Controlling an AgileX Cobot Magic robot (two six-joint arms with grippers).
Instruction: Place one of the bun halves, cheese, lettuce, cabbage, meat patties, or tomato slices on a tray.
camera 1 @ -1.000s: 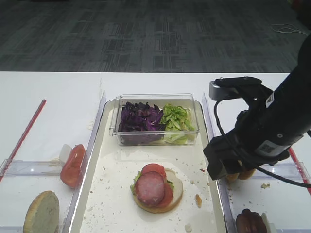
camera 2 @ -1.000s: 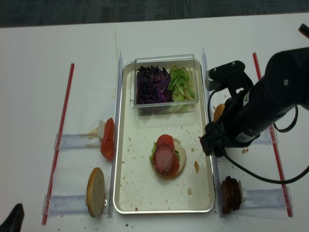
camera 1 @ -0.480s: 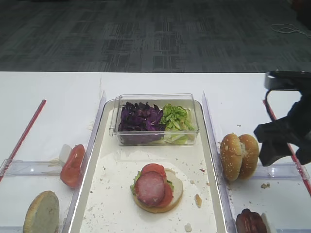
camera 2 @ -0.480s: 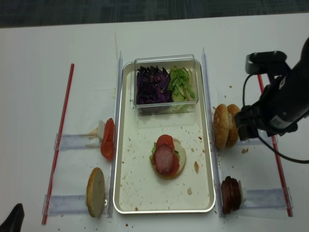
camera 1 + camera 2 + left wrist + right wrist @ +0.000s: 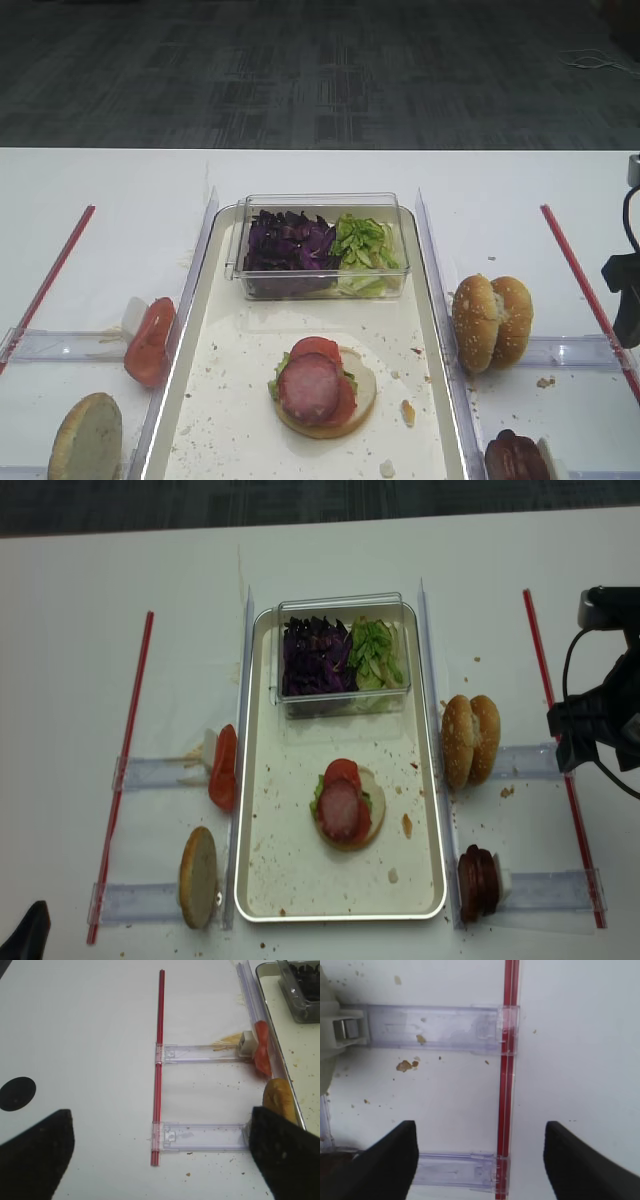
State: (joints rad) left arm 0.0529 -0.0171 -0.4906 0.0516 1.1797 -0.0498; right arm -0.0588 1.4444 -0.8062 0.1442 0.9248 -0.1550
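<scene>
Nearest, at 7 o'clock from the tray [image 5: 258, 780], only the dark tip of the left arm at the corner of the overhead view. In the wrist view, the left gripper [image 5: 160, 1160] held above the bare white table [image 5: 80, 580], fingers [image 5: 35, 1155] wide apart, nothing between. At 8 o'clock, one pale bun half [image 5: 198, 877] standing on edge just beside the tray rim, flat faces turned to 3 and 9 o'clock. At 4 o'clock, the meat patties [image 5: 478, 883], dark, also on edge, just outside the rim. Inside the tray, a little nearer than its middle, a flat stack [image 5: 342, 805]: bun base, some green leaf, tomato, one patty on top, face up. Long axis of the tray from 6 to 12 o'clock. At 9 o'clock, the tomato slices [image 5: 223, 768] upright on edge beside the rim. At 3 o'clock, two seeded bun halves [image 5: 470, 740] on edge, touching each other, apart from the tray. Further out at 3 o'clock, the right arm over a red strip [image 5: 508, 1060] and a clear rail [image 5: 435, 1027], pointing down at the table. The right gripper [image 5: 480, 1160] spread wide and empty, well apart from the buns. Farthest, toward 12 o'clock in the tray, a clear box [image 5: 345, 600] with the cabbage [image 5: 315, 655] on the 9 o'clock side and the lettuce [image 5: 375, 652] on the 3 o'clock side.
</scene>
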